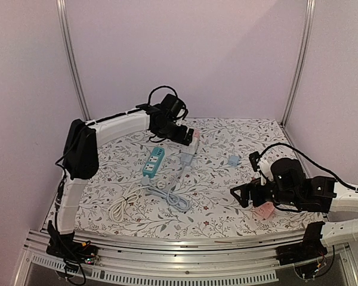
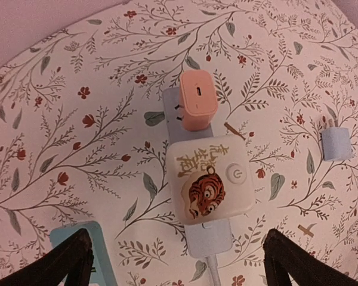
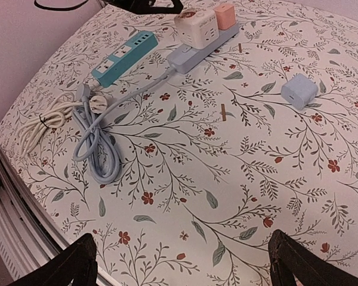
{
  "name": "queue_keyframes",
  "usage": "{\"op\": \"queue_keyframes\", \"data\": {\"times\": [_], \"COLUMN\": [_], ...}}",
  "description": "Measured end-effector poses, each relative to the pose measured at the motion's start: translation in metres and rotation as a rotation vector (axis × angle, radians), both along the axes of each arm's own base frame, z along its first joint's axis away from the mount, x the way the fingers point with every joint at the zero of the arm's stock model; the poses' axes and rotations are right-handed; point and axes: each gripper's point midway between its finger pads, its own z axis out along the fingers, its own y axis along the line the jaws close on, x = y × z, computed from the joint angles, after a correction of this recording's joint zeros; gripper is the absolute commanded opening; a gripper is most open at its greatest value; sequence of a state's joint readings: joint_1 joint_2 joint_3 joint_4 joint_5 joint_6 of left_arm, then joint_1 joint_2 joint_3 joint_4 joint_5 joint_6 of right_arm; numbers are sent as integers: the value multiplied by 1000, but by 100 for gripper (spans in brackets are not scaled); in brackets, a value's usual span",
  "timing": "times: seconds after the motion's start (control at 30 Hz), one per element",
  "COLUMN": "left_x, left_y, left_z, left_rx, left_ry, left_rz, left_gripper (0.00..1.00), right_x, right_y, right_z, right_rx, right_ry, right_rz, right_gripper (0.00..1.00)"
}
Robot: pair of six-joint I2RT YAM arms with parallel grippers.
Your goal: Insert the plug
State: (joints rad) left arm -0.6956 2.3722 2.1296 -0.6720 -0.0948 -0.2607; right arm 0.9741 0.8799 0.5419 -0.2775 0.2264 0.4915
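Pink plug (image 2: pixel 198 100) stands at the far end of the grey power strip (image 2: pixel 207 241), no prongs showing, likely seated. Left gripper (image 2: pixel 176 253) hovers above it, spread and empty, probably moving away. Right gripper (image 3: pixel 182 256) is spread too, well apart.

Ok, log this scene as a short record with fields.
pink plug: on grey strip, no prongs showing, looks seated
white tiger cube: on the strip, next to the plug
blue charger: lying apart from both strips
teal strip: beside grey strip
left fingers: open, above plug
right fingers: open, empty
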Motion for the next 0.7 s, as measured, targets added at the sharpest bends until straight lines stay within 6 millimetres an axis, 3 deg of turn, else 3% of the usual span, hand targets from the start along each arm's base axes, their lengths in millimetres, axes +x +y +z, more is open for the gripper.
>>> {"op": "queue_keyframes", "data": {"times": [0.2,0.3,0.37,0.6,0.7], "left_x": [-16,-24,-29,-47,-44], "left_y": [37,54,65,114,132], "left_z": [92,110,102,3,-24], "left_rx": [-10,11,45,175,191], "left_ry": [-205,-259,-255,-56,7], "left_rz": [24,39,50,78,100], "left_gripper": [99,99,98,91,89], "right_x": [2,5,9,25,30], "right_y": [3,5,5,-2,-5], "right_z": [-6,-5,-1,7,5], "right_rx": [-26,-39,-48,-110,-148], "right_ry": [18,21,16,0,2], "right_rz": [-1,-8,-24,-119,-148], "right_gripper": [99,99,99,99,99]}}
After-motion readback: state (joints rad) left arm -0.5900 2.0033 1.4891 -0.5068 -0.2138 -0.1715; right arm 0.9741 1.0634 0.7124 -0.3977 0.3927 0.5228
